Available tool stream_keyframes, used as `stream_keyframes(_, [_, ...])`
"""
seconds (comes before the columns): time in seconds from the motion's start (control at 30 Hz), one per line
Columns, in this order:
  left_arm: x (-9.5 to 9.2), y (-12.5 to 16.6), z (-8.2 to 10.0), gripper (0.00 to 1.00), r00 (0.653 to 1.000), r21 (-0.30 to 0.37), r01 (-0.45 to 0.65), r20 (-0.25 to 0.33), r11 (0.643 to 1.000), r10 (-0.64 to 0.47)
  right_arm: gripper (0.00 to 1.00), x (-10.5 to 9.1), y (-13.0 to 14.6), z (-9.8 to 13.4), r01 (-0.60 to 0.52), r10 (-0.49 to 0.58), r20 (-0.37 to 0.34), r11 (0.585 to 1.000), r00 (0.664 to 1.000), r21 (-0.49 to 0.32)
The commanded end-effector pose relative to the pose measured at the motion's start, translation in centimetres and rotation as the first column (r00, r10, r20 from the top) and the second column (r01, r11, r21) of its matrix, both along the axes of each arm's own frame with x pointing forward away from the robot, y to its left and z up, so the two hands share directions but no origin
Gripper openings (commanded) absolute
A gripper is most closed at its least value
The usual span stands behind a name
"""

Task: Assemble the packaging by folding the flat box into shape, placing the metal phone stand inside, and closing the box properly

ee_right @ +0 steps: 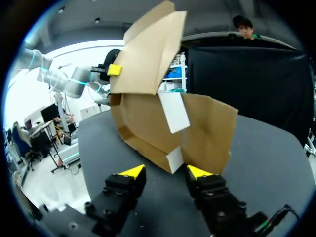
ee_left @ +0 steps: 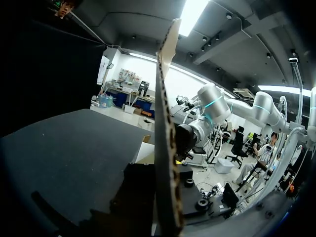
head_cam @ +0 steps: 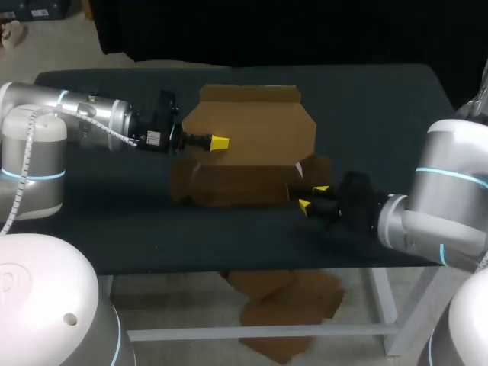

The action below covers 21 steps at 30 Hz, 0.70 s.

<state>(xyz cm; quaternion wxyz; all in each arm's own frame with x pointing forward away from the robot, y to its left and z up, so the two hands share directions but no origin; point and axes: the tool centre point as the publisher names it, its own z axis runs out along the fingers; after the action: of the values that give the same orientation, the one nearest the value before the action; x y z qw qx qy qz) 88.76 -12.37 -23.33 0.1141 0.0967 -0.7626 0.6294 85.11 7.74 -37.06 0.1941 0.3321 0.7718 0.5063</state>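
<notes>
Cardboard box [head_cam: 236,183] sits half-folded mid-table [head_cam: 381,114], with its big flap [head_cam: 259,126] standing up. Left gripper [head_cam: 217,142] looks clamped on the flap's left edge, though its far finger's hidden. Right gripper [head_cam: 311,197] sits just off the box's right corner, fingers apart.

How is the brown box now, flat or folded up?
Partly folded, still open: the cardboard box has its big flap standing up, held by the left gripper.

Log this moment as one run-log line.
phase: folding | left gripper: shut on raised panel of brown cardboard box | right gripper: open, at box's low right flap | metal phone stand: not in view
</notes>
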Motion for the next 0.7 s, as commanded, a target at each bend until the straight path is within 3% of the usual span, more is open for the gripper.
stream_keyframes(0.03, [0.0, 0.1, -0.2, 0.00, 1.000, 0.002, 0.002, -0.001, 1.000, -0.002, 0.60, -1.8, -1.3, 1.0, 0.006, -0.007, 0.023, 1.000, 1.000, 0.005])
stream_keyframes(0.3, [0.0, 0.1, -0.2, 0.00, 1.000, 0.002, 0.002, -0.001, 1.000, -0.002, 0.58, -2.2, -4.2, 1.3, 0.025, -0.024, 0.028, 0.999, 0.999, -0.024])
stream_keyframes(0.7, [0.0, 0.1, -0.2, 0.00, 1.000, 0.002, 0.002, -0.001, 1.000, -0.002, 0.62, -0.3, -6.9, 1.6, -0.036, 0.038, 0.037, 0.997, 0.999, -0.067])
